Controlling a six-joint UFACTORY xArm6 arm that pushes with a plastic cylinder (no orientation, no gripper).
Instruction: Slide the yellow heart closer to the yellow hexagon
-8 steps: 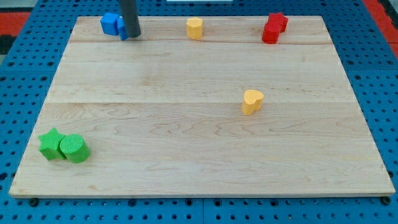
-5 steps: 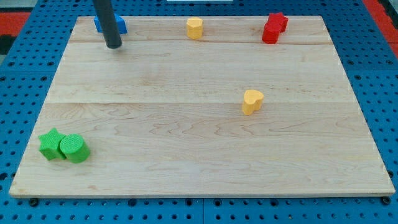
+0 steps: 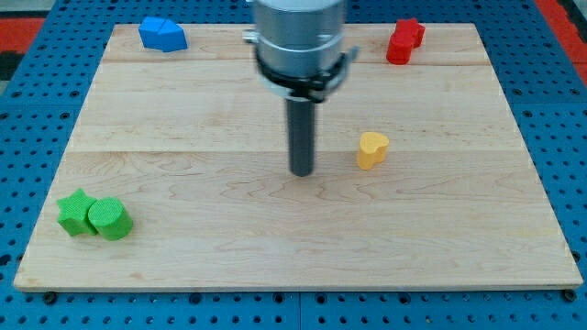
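The yellow heart (image 3: 371, 149) lies right of the board's middle. My tip (image 3: 302, 171) rests on the board to the heart's left and slightly lower, a clear gap apart from it. The yellow hexagon is hidden behind the arm's grey body near the top middle of the board.
Blue blocks (image 3: 162, 34) sit at the top left and red blocks (image 3: 404, 40) at the top right. A green star (image 3: 76, 212) and a green cylinder (image 3: 109, 219) touch each other at the bottom left. The wooden board (image 3: 459, 247) lies on a blue pegboard.
My tip has moved from the top left, beside the blue blocks, down and right to the board's middle, left of the yellow heart. The arm now hides the yellow hexagon. The blue blocks have moved slightly left; no other block has moved.
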